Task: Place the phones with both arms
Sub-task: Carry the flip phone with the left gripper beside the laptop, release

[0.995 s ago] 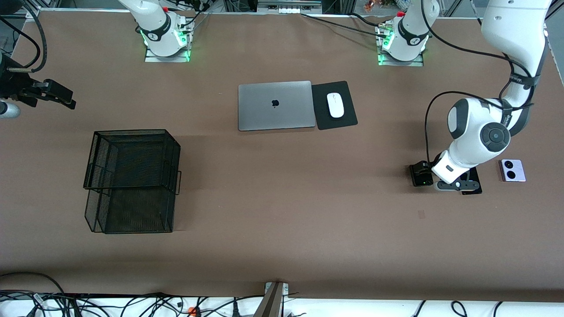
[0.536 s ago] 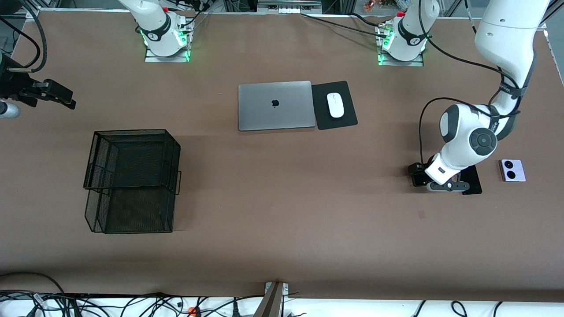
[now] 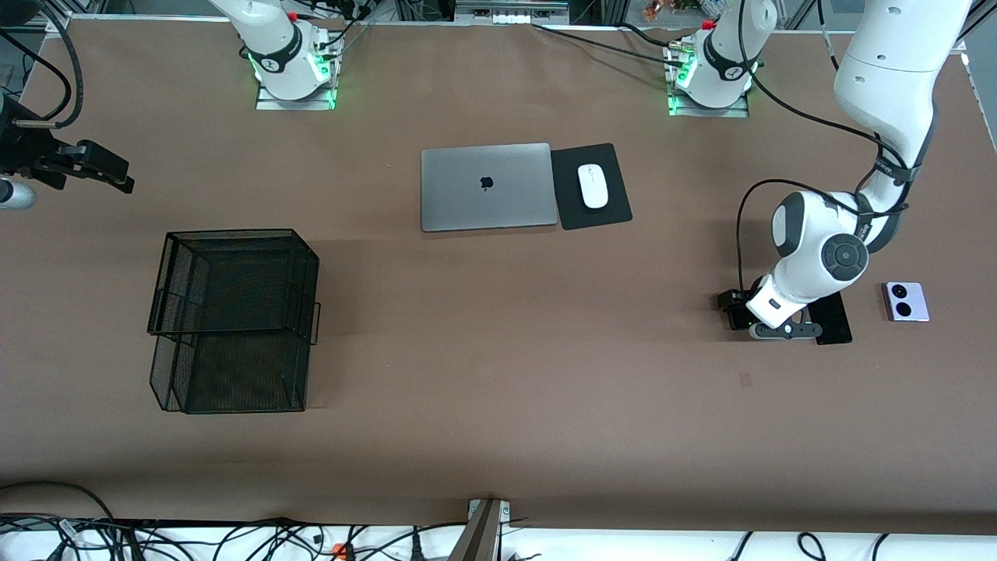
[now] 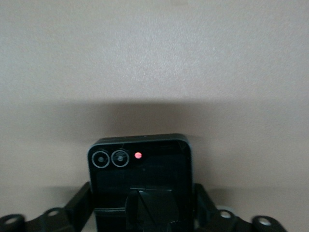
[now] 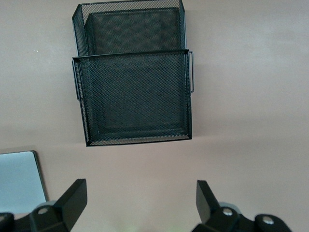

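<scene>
The table (image 3: 498, 436) carries a black mesh basket (image 3: 234, 319) toward the right arm's end, and a silver laptop (image 3: 488, 187) between the two bases.

The right gripper (image 5: 140, 203) waits above the table beside the basket, its fingers wide apart.

The left gripper (image 3: 783, 329) is low at the left arm's end, its fingers set around the small black flip phone (image 4: 140, 181); whether they already press it, I cannot tell.

The slim black slab (image 3: 832, 319) lies just beside, the lavender-white phone (image 3: 905, 301) a little apart.

I think a weak hold on the smooth edges can let the phone slip when it is lifted.
</scene>
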